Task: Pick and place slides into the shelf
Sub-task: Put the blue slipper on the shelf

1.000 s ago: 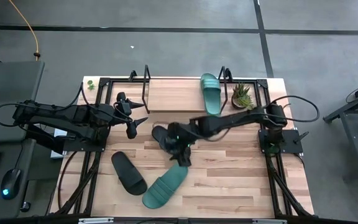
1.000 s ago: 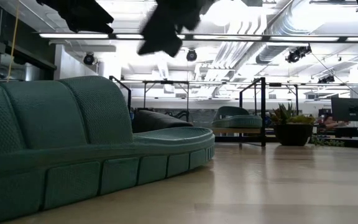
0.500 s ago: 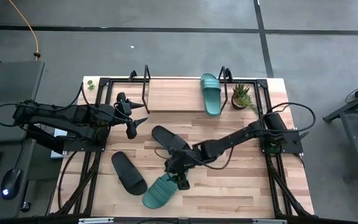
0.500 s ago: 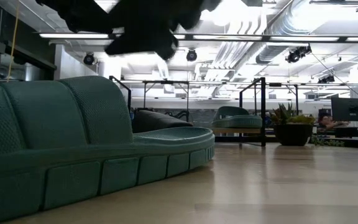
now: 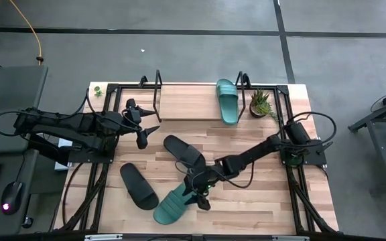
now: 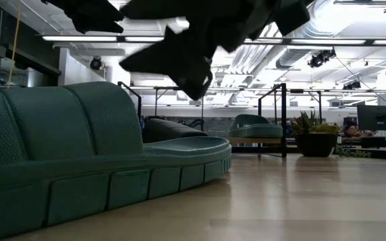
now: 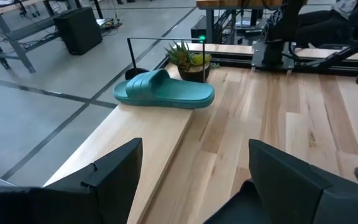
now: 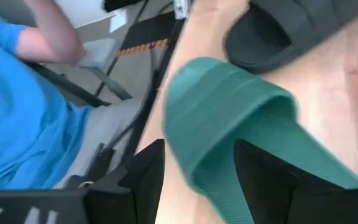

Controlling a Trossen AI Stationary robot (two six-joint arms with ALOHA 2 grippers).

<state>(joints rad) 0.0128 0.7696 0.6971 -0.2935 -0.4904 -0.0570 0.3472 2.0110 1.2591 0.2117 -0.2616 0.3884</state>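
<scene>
Right gripper (image 5: pixel 196 194) reaches low across the surface, jaws half open, above the near teal slide (image 5: pixel 177 203), not gripping it

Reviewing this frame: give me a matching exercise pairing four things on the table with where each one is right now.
Things:
1. teal slide with right gripper over it
2. other teal slide
3. potted plant
4. left gripper

Places:
A. hovering open near the shelf's left end
B. lying on the shelf board
C. on the tabletop near its front edge
D. at the table's far right corner, beside the shelf

Pairs: 1-C, 2-B, 3-D, 4-A
</scene>
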